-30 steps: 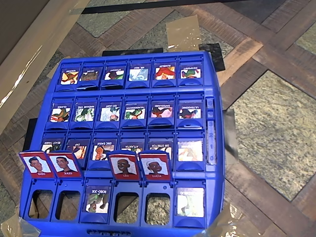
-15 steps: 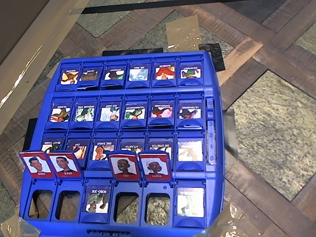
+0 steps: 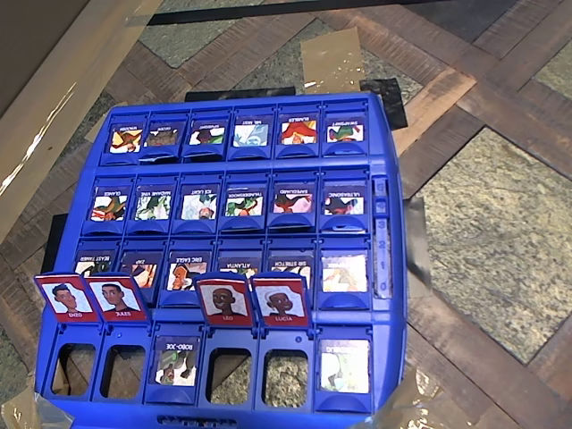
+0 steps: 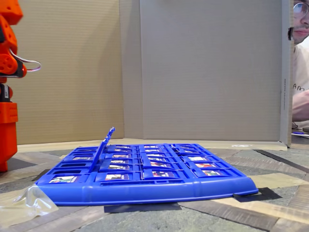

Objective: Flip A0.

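A blue flip-tile game board (image 3: 396,295) lies flat on the patterned floor, with several rows of picture tiles. In the overhead view, the row nearest the bottom edge has several red-framed face tiles standing upright: two at the left (image 3: 67,298) (image 3: 118,298) and two in the middle (image 3: 223,299) (image 3: 281,299). Two tiles in that row lie flat (image 3: 175,359) (image 3: 344,365), as do all tiles in the other rows. In the fixed view the board (image 4: 145,191) is seen from the side, with the raised tiles (image 4: 104,145) edge-on at its left. The orange arm's body (image 4: 7,72) stands at the far left, away from the board.
Cardboard walls (image 4: 203,67) close off the back, and a cardboard panel (image 3: 45,80) runs along the upper left of the overhead view. Clear tape (image 4: 26,200) and pieces of black tape (image 3: 384,98) hold the board down. A person (image 4: 300,58) sits at the right edge.
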Controlling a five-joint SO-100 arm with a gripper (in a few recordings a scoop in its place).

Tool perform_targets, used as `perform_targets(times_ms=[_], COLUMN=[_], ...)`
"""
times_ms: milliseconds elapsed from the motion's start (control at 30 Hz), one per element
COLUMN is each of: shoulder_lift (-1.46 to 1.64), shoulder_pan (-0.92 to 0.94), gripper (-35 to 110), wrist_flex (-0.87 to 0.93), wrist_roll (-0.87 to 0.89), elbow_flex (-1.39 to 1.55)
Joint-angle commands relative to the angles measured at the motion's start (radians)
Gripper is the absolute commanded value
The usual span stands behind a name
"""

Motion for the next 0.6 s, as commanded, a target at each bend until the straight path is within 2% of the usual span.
perform_targets(times_ms=[0, 267, 567], shoulder_lift=[-0.086, -0.265, -0.453], shoulder_pan=[-0.031, -0.075, -0.086], gripper=[0, 0, 0], wrist_flex=[0.063, 0.385, 0.67], wrist_roll=[-0.144, -0.46, -0.601], elbow_flex=[-0.054, -0.27, -0.503])
